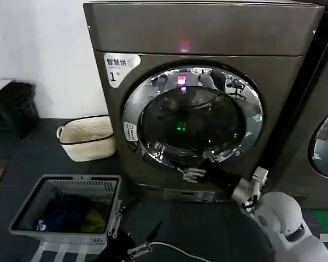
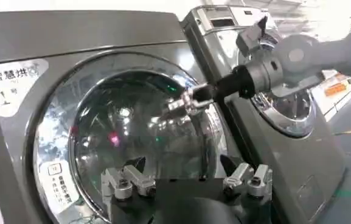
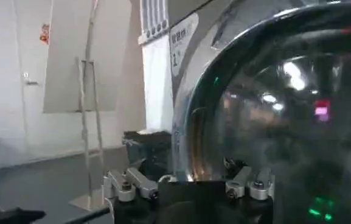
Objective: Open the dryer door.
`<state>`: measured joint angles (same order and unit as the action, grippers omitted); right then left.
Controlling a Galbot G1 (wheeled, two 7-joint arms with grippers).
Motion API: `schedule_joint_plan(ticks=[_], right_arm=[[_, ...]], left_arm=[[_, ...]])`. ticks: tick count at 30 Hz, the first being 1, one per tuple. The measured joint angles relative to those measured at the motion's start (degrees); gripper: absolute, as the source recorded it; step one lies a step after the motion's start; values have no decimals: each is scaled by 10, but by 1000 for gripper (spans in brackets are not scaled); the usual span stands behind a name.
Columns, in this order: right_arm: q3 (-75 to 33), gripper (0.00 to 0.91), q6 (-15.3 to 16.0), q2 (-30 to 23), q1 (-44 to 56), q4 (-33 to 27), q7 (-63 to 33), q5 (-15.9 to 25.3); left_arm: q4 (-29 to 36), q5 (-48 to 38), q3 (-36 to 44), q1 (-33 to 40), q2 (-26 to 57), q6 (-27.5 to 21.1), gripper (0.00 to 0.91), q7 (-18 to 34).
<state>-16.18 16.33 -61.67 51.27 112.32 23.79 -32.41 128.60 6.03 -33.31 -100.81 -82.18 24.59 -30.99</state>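
My right arm's white forearm (image 1: pixel 287 221) fills the near corner of the head view, reaching up to the front of the dryer (image 1: pixel 208 33). The right gripper (image 1: pixel 190 173) sits at the lower edge of the dryer door (image 1: pixel 192 117), fingers spread wide and released, with the chrome rim (image 3: pixel 190 122) running up between them in the right wrist view. It grasps nothing. I cannot tell whether a fingertip touches the rim.

The door sits in the dryer's face, below the pink light (image 1: pixel 184 43) and just beside the white "1" sticker (image 1: pixel 117 66). I cannot tell whether it is fully shut or cracked.

My left gripper (image 1: pixel 132 240) hangs low near the dark floor, its fingers also splayed and holding nothing, pointed at the door glass.

Just beside it stands a grey laundry basket (image 1: pixel 76 179) holding blue and yellow-green clothes (image 1: pixel 71 218). A cream woven basket (image 1: pixel 90 144) stands against the dryer's left side. A neighbouring machine (image 1: pixel 322 125) stands on the right.
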Motion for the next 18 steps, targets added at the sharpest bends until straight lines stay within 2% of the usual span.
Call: schedule_joint_plan(ticks=[10,18], right_arm=[[39,907,-2,-15,-38,-39,-25,3],[63,907,-7,-31,-60,-59,-43,23]], left_arm=[[2,3,0,1,-10,-1,907,0],[2,6,3,-1,-17,0,907,0]])
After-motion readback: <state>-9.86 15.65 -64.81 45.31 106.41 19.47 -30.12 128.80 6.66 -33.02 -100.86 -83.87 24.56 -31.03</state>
